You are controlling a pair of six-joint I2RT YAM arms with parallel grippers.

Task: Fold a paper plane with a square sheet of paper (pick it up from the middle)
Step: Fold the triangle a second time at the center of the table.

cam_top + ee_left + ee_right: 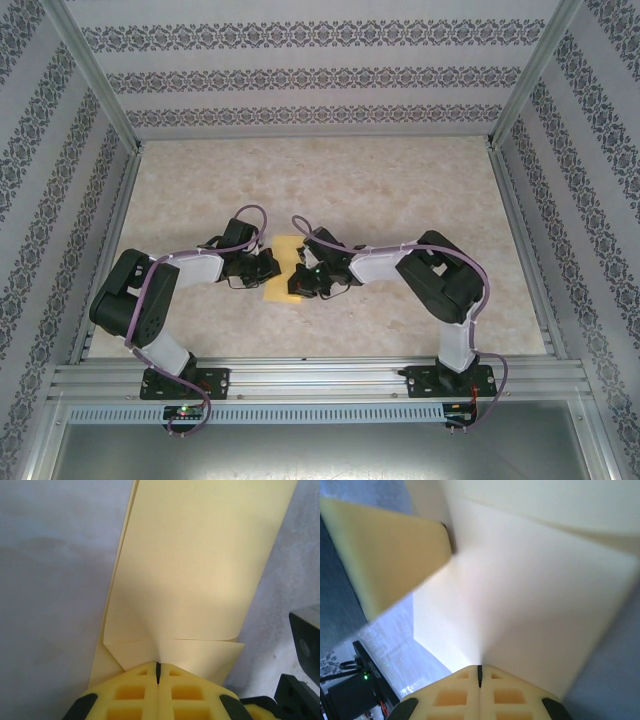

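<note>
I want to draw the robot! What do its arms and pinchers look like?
The left arm and right arm have chunky black joints and pale grey links, with a purple cable running along each. The fingers are yellow with square pockets.

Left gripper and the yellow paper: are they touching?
Touching. In the left wrist view the left gripper is shut on the paper at its edge, with creases spreading from the pinch.
</note>
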